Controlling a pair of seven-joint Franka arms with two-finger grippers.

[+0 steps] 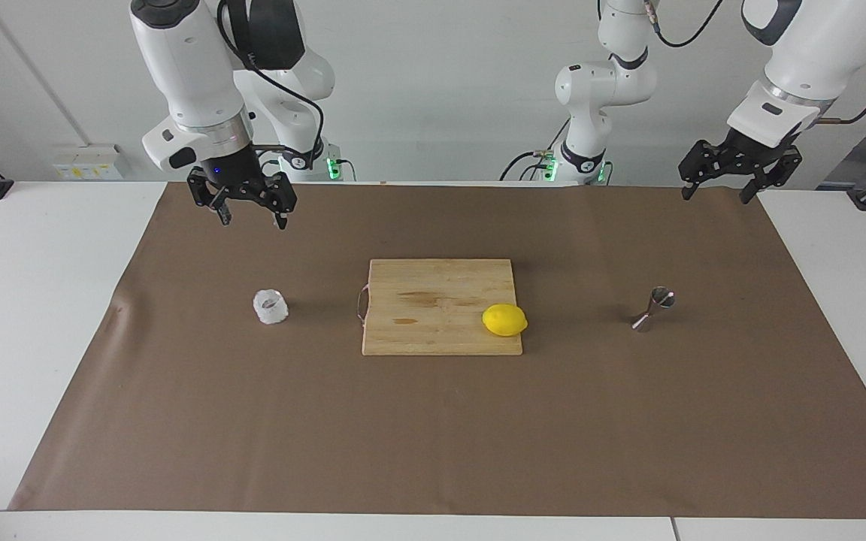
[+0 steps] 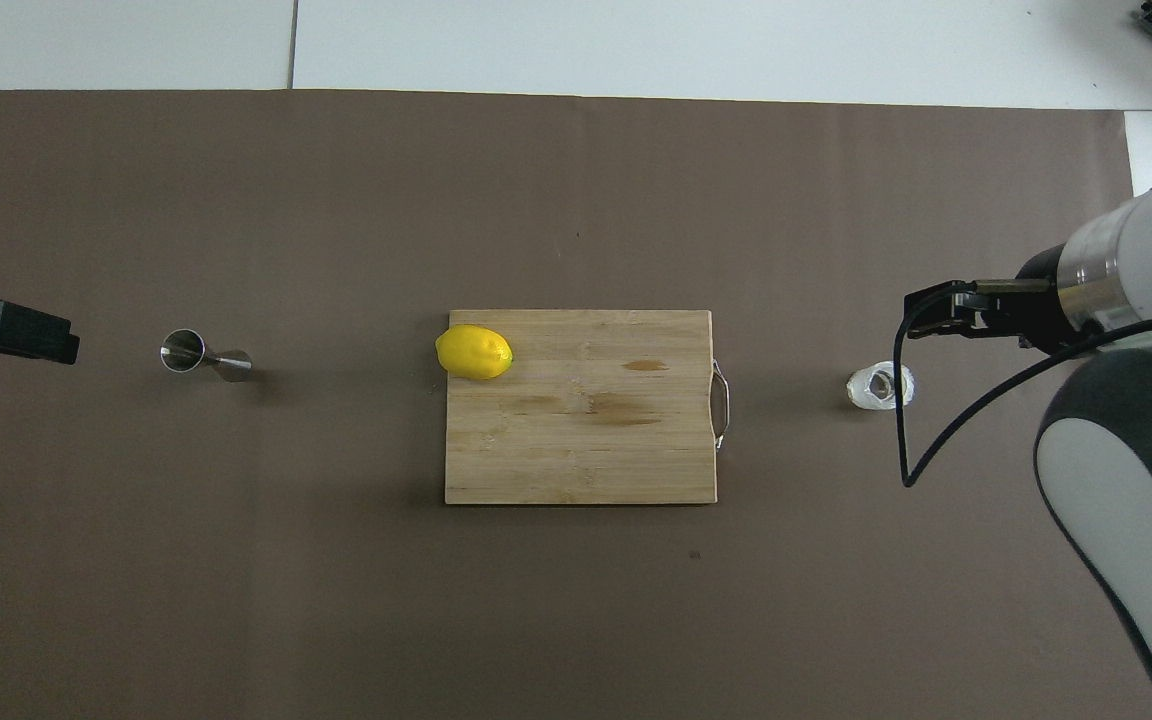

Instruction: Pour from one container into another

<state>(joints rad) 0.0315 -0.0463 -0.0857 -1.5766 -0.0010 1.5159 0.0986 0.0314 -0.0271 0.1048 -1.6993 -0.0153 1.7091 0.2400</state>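
Note:
The small whitish translucent cup [image 1: 271, 306] [image 2: 880, 387] stands on the brown mat toward the right arm's end of the table. The steel hourglass jigger [image 1: 652, 309] [image 2: 204, 355] stands on the mat toward the left arm's end. My right gripper [image 1: 253, 220] [image 2: 936, 310] hangs open over the mat close to the cup, well above it and holding nothing. Over the mat's edge at the left arm's end hangs my left gripper [image 1: 715, 197] [image 2: 36, 340], also open and empty, apart from the jigger.
A wooden cutting board [image 1: 440, 306] [image 2: 581, 420] with a metal handle lies mid-table between cup and jigger. A yellow lemon [image 1: 505, 320] [image 2: 474, 352] rests on the board's corner toward the jigger. The brown mat [image 1: 433, 436] covers most of the white table.

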